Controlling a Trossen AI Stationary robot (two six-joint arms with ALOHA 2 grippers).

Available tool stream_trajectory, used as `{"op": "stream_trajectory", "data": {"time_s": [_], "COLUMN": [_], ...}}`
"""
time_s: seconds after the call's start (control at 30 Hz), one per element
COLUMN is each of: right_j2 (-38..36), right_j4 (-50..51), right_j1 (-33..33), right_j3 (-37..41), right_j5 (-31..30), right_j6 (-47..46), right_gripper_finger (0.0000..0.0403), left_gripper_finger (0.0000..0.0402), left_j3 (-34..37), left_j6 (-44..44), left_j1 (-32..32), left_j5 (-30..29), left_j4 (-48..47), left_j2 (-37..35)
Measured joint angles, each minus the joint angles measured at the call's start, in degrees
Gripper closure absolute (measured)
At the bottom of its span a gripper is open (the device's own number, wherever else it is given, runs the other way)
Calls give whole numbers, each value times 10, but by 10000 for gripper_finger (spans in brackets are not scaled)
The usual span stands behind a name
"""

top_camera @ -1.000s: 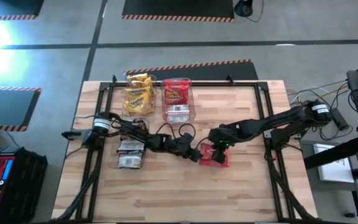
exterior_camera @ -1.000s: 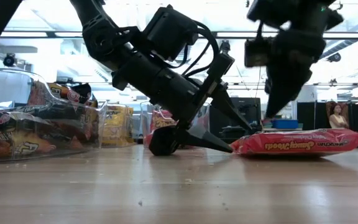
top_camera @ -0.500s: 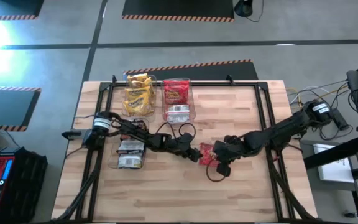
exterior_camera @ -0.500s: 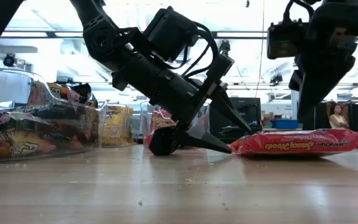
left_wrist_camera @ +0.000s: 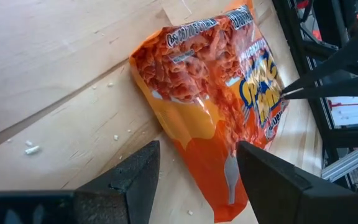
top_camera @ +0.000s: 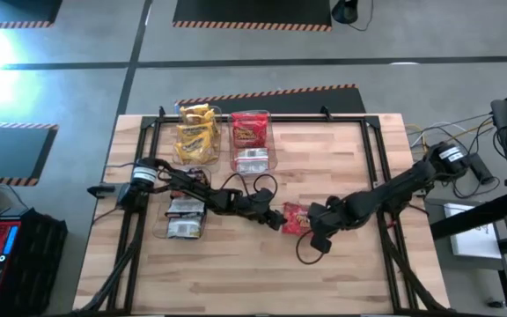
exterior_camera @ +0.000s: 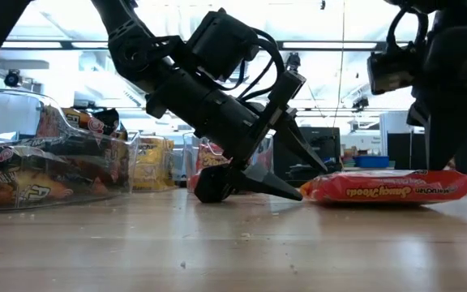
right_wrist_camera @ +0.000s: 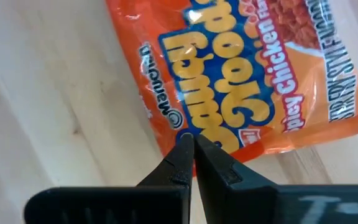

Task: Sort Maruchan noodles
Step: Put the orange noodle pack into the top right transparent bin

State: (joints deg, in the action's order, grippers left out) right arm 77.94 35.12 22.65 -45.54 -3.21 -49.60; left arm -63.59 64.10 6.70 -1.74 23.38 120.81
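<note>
One red-orange Maruchan noodle packet (top_camera: pixel 294 217) lies flat on the table's middle. My left gripper (left_wrist_camera: pixel 197 149) reaches in low from the table's left. It is open, with a finger on either side of the packet's left end (exterior_camera: pixel 308 191). My right gripper (right_wrist_camera: pixel 193 140) is shut and points steeply down at the packet's near right edge (right_wrist_camera: pixel 185 127). Its tips also show in the left wrist view, right at the packet's printed face (left_wrist_camera: pixel 272 93). My left gripper's lower fingertip (exterior_camera: pixel 297 194) stands at the packet's left end; whether it touches, I cannot tell. My right gripper's shut tips (left_wrist_camera: pixel 286 93) stand right at the packet's top face near its edge, coming from above. Whether they press on it cannot be told.
Three clear bins hold sorted packets: yellow ones (top_camera: pixel 196 132) and red ones (top_camera: pixel 252 141) at the far side, and dark ones (top_camera: pixel 186 217) at the left beside my left arm. Bare wood lies toward the near edge. A black cable loop (top_camera: pixel 308 253) hangs under my right arm.
My right gripper has swung from over the packet's middle toward the table's near and right side, rolling its wrist and sinking a little, and has stayed shut. The packet lies where it was.
</note>
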Motion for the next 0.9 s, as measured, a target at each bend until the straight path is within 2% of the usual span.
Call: {"op": "stream_trajectory", "data": {"time_s": [0.47,0.7,0.9], "right_j2": [82,95,95], "right_j4": [-1,-4,-14], "right_j1": [0,0,0], "right_j3": [6,7,8], "right_j5": [-5,-16,-17], "right_j6": [9,18,23], "right_gripper_finger": [394,394,394], "left_gripper_finger": [205,205,205], "left_j3": [0,-4,-17], "left_j6": [5,-77,-106], "left_j1": [-1,-2,-3], "left_j5": [3,-2,-19], "left_j4": [8,51,50], "left_j2": [0,1,12]}}
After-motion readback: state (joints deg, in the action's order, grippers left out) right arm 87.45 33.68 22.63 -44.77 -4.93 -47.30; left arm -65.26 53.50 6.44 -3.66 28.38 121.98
